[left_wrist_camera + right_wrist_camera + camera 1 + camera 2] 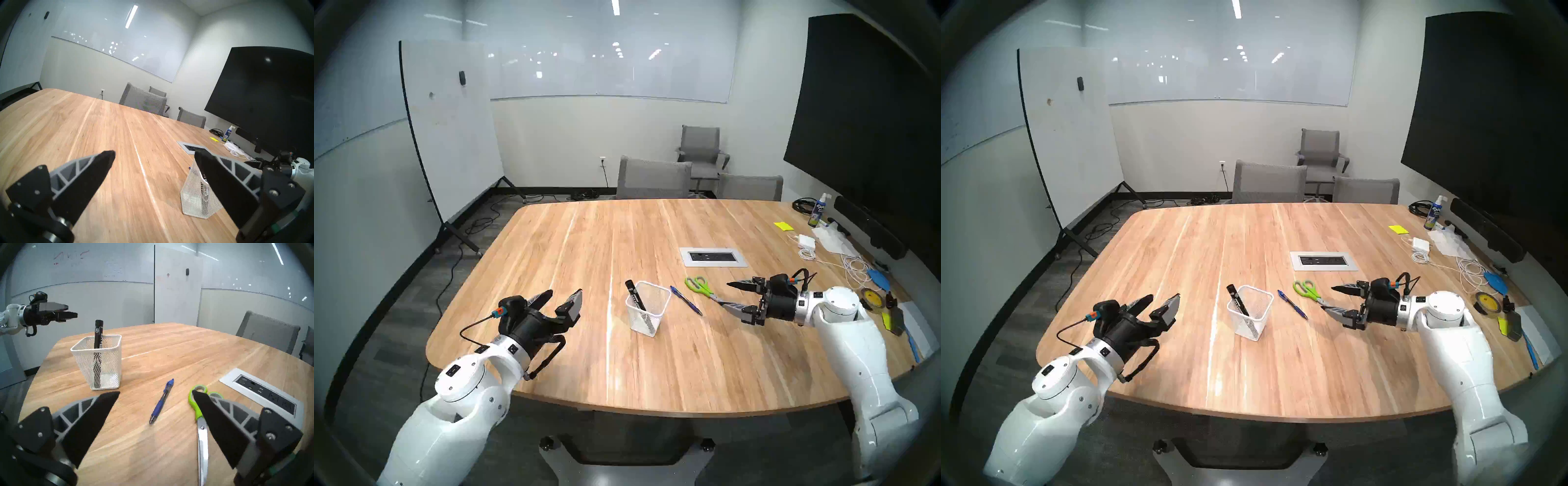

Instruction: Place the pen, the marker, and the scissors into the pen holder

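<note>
Table [186,351], right-wrist view alone shows pen [162,400]

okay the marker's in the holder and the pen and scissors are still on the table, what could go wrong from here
1. The pen and scissors lie close together by the open right hand; reaching for one may nudge the other.
2. The holder looks light, and the marker leans against its rim; a bump while inserting could tip it.
3. The scissors lie flat on the table, so the fingers may slip on the thin blades.
</note>
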Controlling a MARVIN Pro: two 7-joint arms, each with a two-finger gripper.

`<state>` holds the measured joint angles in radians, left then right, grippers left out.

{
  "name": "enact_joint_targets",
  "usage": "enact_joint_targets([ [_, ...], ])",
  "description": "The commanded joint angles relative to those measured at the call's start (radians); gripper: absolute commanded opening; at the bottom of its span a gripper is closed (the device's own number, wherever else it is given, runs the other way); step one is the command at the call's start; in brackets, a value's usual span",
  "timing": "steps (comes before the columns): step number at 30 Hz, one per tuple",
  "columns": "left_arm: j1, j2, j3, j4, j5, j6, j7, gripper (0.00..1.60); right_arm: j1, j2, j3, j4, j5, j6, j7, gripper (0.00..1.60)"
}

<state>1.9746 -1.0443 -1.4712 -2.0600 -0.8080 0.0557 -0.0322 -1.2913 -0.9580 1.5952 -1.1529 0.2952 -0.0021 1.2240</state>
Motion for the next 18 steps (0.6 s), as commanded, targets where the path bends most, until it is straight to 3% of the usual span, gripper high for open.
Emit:
enact_joint_targets([
  [1, 0.001, 0.0, -0.003, -0.024, -0.001, -0.001, 0.0, 1.6, 0.053, -0.001, -0.009, 0.018, -0.01, -0.012, -0.001, 1.6],
  [18, 0.001, -0.001, -0.004, -0.023, 0.0, -0.001, -0.002, 1.6, 0.144, -0.022, -0.046, 0.131, -0.074, -0.045, -0.018, 1.6],
])
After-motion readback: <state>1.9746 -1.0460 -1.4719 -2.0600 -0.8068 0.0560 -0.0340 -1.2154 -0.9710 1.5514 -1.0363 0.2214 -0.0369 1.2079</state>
